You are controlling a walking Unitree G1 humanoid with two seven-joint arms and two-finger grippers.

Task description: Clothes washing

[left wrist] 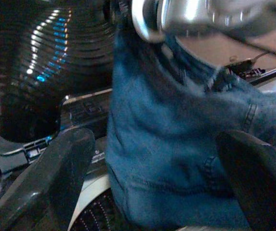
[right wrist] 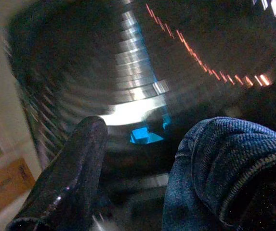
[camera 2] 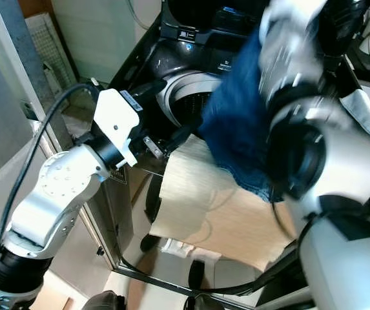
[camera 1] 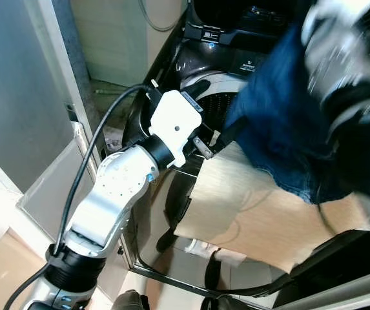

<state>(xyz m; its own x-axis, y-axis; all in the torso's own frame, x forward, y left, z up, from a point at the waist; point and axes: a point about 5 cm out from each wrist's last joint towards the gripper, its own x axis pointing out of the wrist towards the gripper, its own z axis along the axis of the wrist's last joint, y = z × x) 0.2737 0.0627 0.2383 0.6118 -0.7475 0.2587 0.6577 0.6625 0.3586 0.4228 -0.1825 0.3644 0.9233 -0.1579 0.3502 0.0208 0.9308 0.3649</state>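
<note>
Open right gripper holds denim garment (camera 1: 281,123) draped on one finger over washer drum (camera 2: 185,97).

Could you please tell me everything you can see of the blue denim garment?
The denim garment is dark blue cloth with visible seams and a stitched hem. It hangs bunched from the raised right gripper, over the washing machine's open drum. Its lower edge droops toward the rim. The left gripper sits beside it with fingers spread either side, not clamping it.
</note>
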